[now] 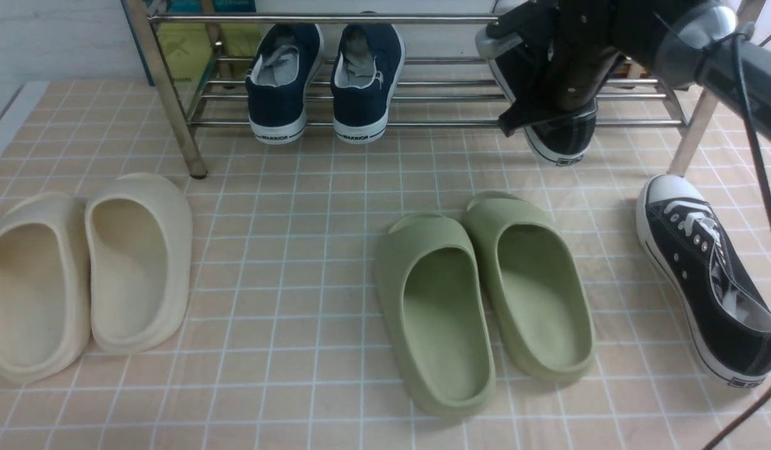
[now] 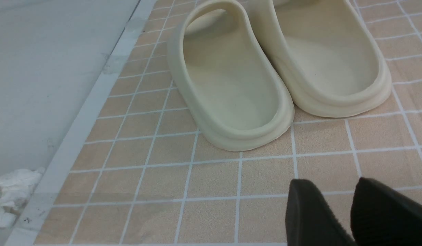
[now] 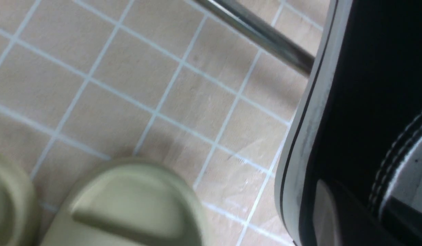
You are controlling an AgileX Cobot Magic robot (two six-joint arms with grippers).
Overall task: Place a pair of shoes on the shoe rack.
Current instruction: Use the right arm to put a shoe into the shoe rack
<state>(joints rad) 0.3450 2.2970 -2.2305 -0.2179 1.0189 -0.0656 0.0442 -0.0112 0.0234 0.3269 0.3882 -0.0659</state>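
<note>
Front view: R gripper (image 1: 551, 109) hangs at the far right end of the shoe rack (image 1: 335, 19), clenched on one black sneaker (image 1: 563, 140) at its upper edge. The sneaker's heel sticks out past the lower front bar; can't tell whether the sole rests on the bars. The other black sneaker (image 1: 704, 275) lies on the tiled floor (image 1: 298, 250) at right, just in front of the rack's right leg, toe cap twd the rack, untouched. Navy WARRIOR sneakers (image 1: 323, 81) sit on the rack left of centre. Olive-green slippers (image 1: 479, 294) are mid-floor, cream slippers (image 1: 85, 269) far left. Left wrist view: L gripper (image 2: 334, 191) is released, its two black fingers (image 2: 310, 212) apart w/ bare tile between them, nothing held or touched; the cream slippers (image 2: 231, 85) lie ahead of it, side by side. Right wrist view: the held sneaker's black canvas and white sole edge (image 3: 361, 85) fill one side, a rack bar (image 3: 259, 30) runs behind the sole, an olive slipper's toe (image 3: 129, 205) shows on the floor nearby. Jaws aren't clear here.
</note>
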